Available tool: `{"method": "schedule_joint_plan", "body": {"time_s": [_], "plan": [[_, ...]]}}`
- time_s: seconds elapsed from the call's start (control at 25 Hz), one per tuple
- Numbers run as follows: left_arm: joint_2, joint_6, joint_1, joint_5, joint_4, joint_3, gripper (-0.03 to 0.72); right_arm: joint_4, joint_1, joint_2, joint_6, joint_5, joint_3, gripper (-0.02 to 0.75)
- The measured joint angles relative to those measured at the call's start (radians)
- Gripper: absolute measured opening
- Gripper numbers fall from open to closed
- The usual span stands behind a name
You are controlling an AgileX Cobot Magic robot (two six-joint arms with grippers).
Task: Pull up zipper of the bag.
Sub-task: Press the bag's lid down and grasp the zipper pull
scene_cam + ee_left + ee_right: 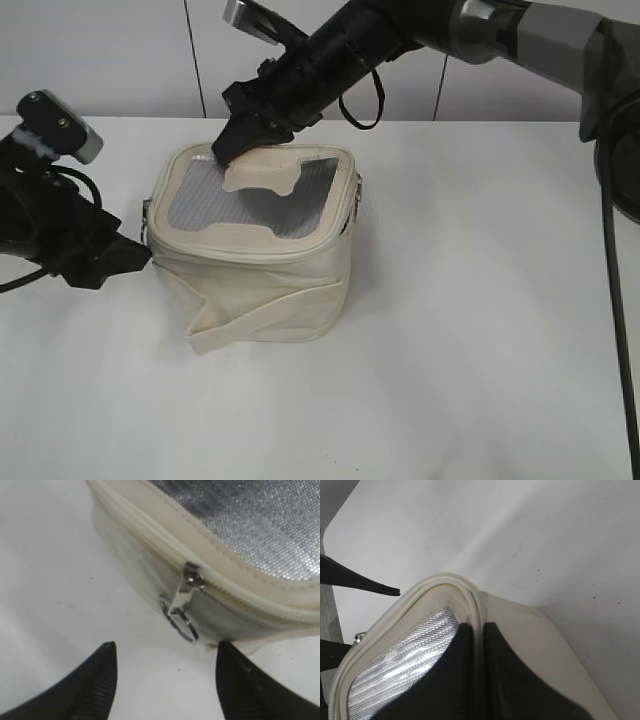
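Note:
The cream bag [265, 290] stands mid-table, its grey mesh top with an H-shaped patch [262, 178] facing up. The zipper track [165, 547] runs round the lid rim. A silver ring pull [180, 620] hangs from its slider at the bag's left corner. My left gripper [165, 652] is open just short of that pull, with the ring between and ahead of the fingertips, not touching; it shows at the bag's left side in the exterior view [140, 255]. My right gripper [477, 630] is shut on the lid rim [455, 582] at the bag's far left corner [228, 148].
The white table [480, 330] spreads around the bag. A second silver pull [357, 190] hangs at the bag's right side. A pale wall with dark seams stands behind the table's far edge.

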Motion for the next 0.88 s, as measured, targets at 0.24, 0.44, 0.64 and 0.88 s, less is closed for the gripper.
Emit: {"method": "schedule_joint_plan", "body": {"time_s": [0.24,0.44,0.64,0.88], "plan": [[0.041,0.003,-0.010,-0.022,-0.041,-0.017,0.468,-0.007,0.000,0.000,-0.001,-0.010,0.000,0.041],[0.055,0.004,-0.013,-0.058,-0.067,-0.030,0.438,-0.009,-0.002,0.000,0.000,-0.021,0.000,0.041],[0.057,0.004,-0.013,-0.072,-0.026,-0.042,0.410,-0.014,-0.002,0.000,0.000,-0.030,0.000,0.041],[0.057,0.004,-0.013,-0.120,0.011,-0.046,0.405,-0.016,-0.002,0.000,0.002,-0.030,0.000,0.041]]}}
